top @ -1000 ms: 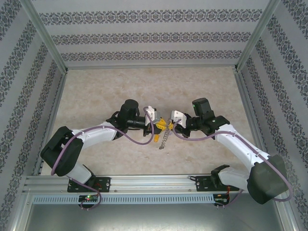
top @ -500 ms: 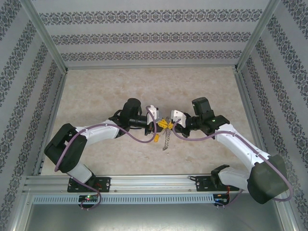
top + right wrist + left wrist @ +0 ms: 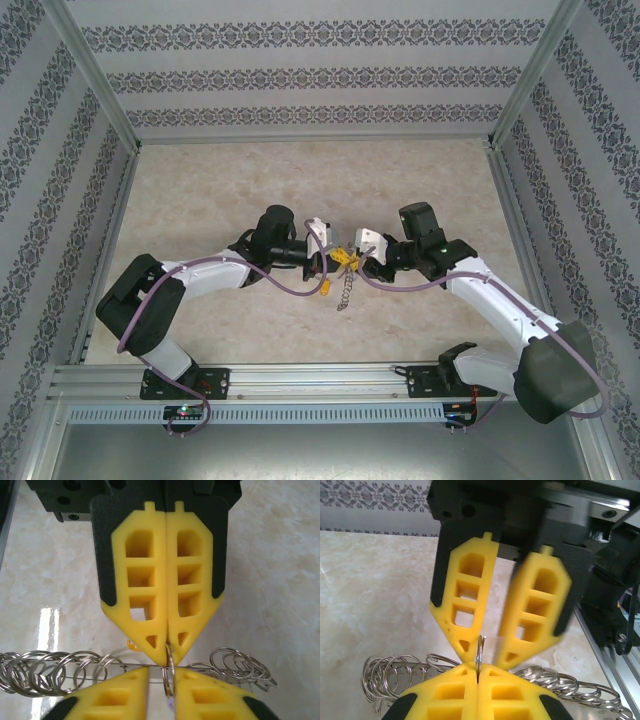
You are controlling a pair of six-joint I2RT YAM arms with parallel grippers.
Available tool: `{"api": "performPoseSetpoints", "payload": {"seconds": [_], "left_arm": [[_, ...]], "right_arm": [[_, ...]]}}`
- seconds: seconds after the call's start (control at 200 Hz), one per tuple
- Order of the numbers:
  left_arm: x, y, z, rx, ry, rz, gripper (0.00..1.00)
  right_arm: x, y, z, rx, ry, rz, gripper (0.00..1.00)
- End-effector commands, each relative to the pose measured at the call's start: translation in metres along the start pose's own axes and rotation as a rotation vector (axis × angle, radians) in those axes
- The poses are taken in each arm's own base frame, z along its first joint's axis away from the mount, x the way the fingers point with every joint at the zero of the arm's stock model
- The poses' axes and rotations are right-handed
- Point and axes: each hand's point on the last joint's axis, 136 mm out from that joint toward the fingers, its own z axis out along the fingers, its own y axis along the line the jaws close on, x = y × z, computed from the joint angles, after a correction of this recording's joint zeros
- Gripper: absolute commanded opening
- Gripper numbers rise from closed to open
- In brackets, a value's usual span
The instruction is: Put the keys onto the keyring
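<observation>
Left tool is clamped tight on one loop of the keyring, which hangs above the desk between both arms; right tool stands slightly parted around that loop. Hold the left pinch steady, I'd say, while the right repositions.

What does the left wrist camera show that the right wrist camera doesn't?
Left wrist: the right fingers head-on, parted, plus the rail and wallpaper. Right wrist: the left fingers head-on, pressed shut, and a small yellow bit beside their tips, perhaps a key. Both: the keyring, one ring pinched at the left fingertips, its small rings trailing over the marble table.
</observation>
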Motion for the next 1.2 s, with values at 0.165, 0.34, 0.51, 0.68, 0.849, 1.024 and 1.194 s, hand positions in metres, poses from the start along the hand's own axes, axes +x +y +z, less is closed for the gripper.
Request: {"api": "performPoseSetpoints", "payload": {"seconds": [0.165, 0.34, 0.51, 0.68, 0.849, 1.024, 1.194], "left_arm": [[-0.033, 0.001, -0.017, -0.01, -0.166, 0.055, 0.0], [-0.042, -0.002, -0.025, 0.003, -0.209, 0.082, 0.0], [-0.045, 0.0, -0.028, -0.012, -0.226, 0.076, 0.0], [-0.045, 0.009, -0.04, -0.068, -0.231, 0.057, 0.0], [-0.045, 0.025, -0.069, -0.187, -0.219, 0.025, 0.0], [-0.045, 0.033, -0.109, -0.326, -0.16, 0.0, 0.0], [-0.034, 0.044, -0.151, -0.457, -0.125, -0.085, 0.0]], "right_arm": [[-0.016, -0.001, -0.018, 0.048, -0.112, -0.012, 0.32], [-0.017, -0.002, -0.015, 0.031, -0.117, 0.01, 0.32], [-0.019, -0.003, -0.017, 0.029, -0.136, 0.015, 0.33], [-0.016, -0.008, -0.021, 0.077, -0.135, 0.038, 0.4], [-0.01, -0.022, -0.024, 0.174, -0.116, 0.108, 0.42], [0.011, -0.017, -0.01, 0.195, -0.009, 0.118, 0.43], [0.024, -0.01, 0.022, 0.137, 0.078, 0.168, 0.43]]}}
